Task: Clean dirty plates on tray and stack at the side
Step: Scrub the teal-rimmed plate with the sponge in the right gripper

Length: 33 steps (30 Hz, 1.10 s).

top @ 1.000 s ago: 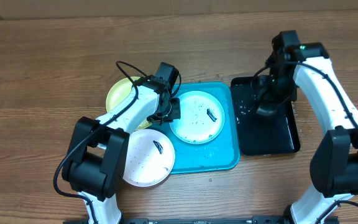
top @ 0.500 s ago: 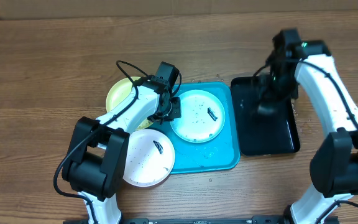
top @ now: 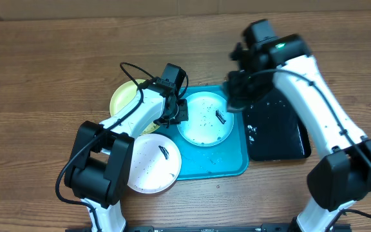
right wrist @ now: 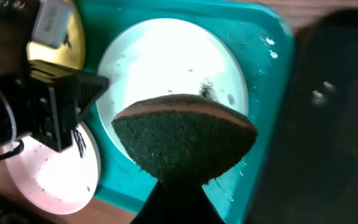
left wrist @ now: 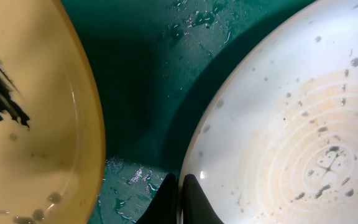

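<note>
The light teal plate lies in the turquoise tray, with dark specks and a dark smear near its right side. My left gripper is shut on its left rim, as the left wrist view shows. The yellow-green plate lies at the tray's far left corner. The white plate overhangs the tray's near left corner. My right gripper is shut on a dark green sponge and holds it over the teal plate's right part.
A glossy black tray with water drops lies right of the turquoise tray, under my right arm. Water drops wet the turquoise tray's floor. A black cable loops over the yellow-green plate. Bare wooden table surrounds the trays.
My right arm has swung left from over the black tray to over the teal plate, carrying the sponge. My left gripper and the plates have not moved.
</note>
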Available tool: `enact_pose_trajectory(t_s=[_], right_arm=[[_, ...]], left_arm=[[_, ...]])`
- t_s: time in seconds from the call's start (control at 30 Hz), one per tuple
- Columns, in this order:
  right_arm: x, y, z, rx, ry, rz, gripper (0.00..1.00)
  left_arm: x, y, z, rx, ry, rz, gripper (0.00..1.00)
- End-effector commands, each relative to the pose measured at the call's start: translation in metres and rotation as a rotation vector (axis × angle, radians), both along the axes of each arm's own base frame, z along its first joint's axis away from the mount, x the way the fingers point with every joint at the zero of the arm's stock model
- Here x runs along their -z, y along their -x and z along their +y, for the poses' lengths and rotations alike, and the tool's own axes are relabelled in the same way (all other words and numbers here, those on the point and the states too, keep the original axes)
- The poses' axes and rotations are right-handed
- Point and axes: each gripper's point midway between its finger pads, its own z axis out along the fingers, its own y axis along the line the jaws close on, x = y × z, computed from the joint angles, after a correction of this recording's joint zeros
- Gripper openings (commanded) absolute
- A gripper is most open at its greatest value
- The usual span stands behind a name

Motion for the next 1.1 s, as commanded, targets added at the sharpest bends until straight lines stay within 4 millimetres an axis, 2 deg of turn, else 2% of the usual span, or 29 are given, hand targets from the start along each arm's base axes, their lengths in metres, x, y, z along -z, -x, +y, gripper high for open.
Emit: enact_pose_trajectory(t_s=[0.0, 0.2, 0.3, 0.67, 0.93, 1.0, 1.07], right_arm=[[0.014, 0.004, 0.001, 0.027, 0.144, -0.053, 0.04], [0.045, 0.003, 0.009, 0.005, 0.249, -0.13, 0.04], [0.062, 0.0, 0.006, 0.01, 0.274, -0.157, 0.04], [0.119, -0.003, 0.004, -0.037, 0.255, -0.231, 0.04], [0.136, -0.01, 0.0, -0.013, 0.258, -0.297, 0.04], [0.136, -0.01, 0.0, -0.013, 0.258, -0.297, 0.17], [0.136, -0.011, 0.0, -0.012, 0.257, -0.299, 0.2]], left_arm=[[0.006, 0.001, 0.005, -0.022, -0.016, 0.012, 0.04], [0.007, 0.002, 0.006, -0.022, -0.019, 0.017, 0.04], [0.007, 0.003, 0.006, -0.022, -0.02, 0.02, 0.04], [0.007, 0.004, 0.006, -0.022, -0.021, 0.022, 0.04], [0.007, 0.006, 0.007, -0.02, -0.025, 0.032, 0.04], [0.007, 0.007, 0.007, -0.02, -0.026, 0.033, 0.04], [0.007, 0.006, 0.007, -0.02, -0.025, 0.032, 0.04]])
